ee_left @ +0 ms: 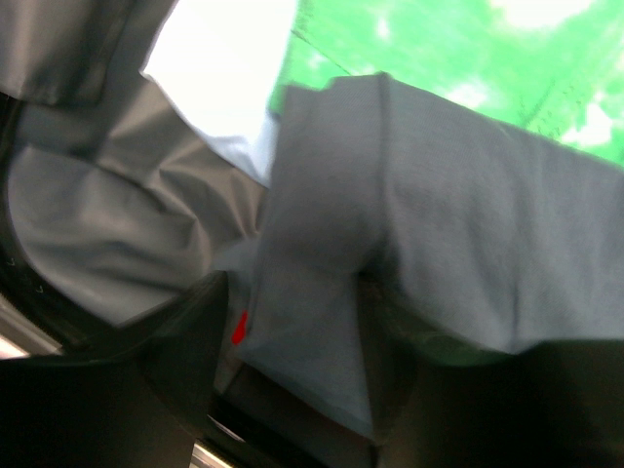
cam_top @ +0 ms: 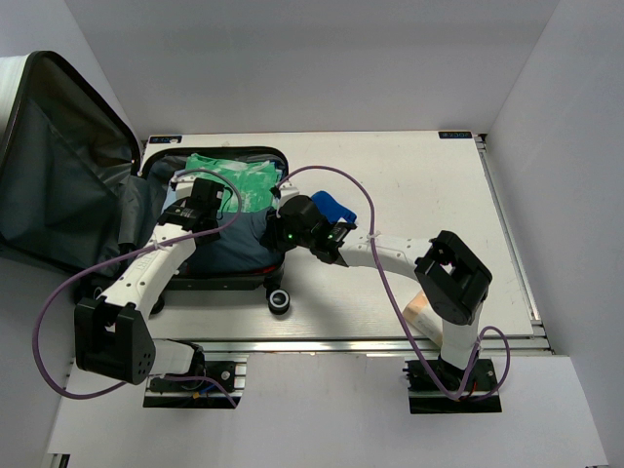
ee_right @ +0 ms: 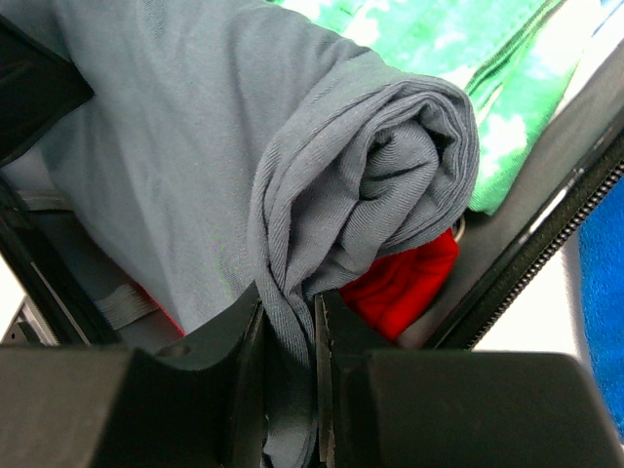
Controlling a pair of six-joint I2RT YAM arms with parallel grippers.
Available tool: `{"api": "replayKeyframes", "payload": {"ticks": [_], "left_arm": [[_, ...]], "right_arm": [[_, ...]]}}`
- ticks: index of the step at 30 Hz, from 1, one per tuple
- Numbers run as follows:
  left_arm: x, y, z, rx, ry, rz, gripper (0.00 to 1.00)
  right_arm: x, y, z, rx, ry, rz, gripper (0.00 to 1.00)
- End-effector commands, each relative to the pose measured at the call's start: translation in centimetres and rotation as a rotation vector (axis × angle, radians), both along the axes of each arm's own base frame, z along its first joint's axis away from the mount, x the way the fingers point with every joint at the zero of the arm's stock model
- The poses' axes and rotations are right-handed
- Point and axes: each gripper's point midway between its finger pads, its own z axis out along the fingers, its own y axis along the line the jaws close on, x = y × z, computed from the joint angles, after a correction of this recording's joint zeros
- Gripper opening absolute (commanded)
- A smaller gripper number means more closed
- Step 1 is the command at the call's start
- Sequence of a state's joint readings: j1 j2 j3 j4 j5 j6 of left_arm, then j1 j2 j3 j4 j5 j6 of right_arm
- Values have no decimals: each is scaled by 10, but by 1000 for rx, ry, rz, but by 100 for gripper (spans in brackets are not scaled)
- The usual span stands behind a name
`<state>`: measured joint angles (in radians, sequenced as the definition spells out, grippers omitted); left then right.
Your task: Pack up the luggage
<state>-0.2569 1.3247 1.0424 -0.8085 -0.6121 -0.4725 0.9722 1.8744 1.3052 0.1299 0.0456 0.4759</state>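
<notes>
In the top view, you had the luggage [cam_top: 58, 195] open at the left of the table [cam_top: 429, 185]. Both arms bent over it, left gripper [cam_top: 205, 219] above its middle, right gripper [cam_top: 285, 219] at its right rim.

In the left wrist view, a grey garment [ee_left: 439, 214] was blurred, and I could not tell the jaws' state.

In the right wrist view, the jaws were almost closed, pinching a fold of this rolled garment.
</notes>
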Motion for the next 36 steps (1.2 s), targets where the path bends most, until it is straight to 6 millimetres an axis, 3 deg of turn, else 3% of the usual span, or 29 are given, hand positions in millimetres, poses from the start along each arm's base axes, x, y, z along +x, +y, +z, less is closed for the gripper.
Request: {"api": "replayKeyframes", "payload": {"ticks": [1, 3, 4, 6, 7, 10, 11, 15, 19, 25, 28, 33, 36], "left_arm": [[1, 9, 30, 5, -81, 68, 67], [2, 9, 40, 0, -100, 73, 77], [1, 9, 45, -4, -113, 74, 79], [2, 8, 58, -13, -134, 72, 81], [1, 9, 64, -17, -145, 74, 82], [2, 4, 79, -49, -179, 60, 91], [4, 2, 84, -61, -200, 46, 97], [11, -10, 77, -115, -211, 1, 98], [18, -20, 59, -148, -166, -14, 95], [36, -30, 36, -178, -166, -37, 89], [48, -34, 20, -188, -136, -38, 89], [53, -36, -21, -206, -29, -28, 87], [51, -31, -47, -215, 5, -13, 86]], "right_arm": [[-5, -11, -2, -31, 3, -15, 11], [-1, -15, 5, -37, -14, -37, 21], [2, -16, 11, -55, -40, -40, 35], [6, -18, 23, -65, -64, -42, 47], [8, -21, 30, -88, -75, -43, 57], [17, -30, 52, -116, -114, -87, 70], [19, -34, 63, -111, -138, -99, 72], [22, -39, 88, -87, -180, -118, 74], [12, -24, 91, -89, -170, -41, 72], [1, 19, 71, -66, -115, 125, 53], [7, 29, 32, -132, -43, 116, 47], [24, 6, -22, -230, 59, -62, 44], [16, -10, -70, -321, 170, -136, 44]]}}
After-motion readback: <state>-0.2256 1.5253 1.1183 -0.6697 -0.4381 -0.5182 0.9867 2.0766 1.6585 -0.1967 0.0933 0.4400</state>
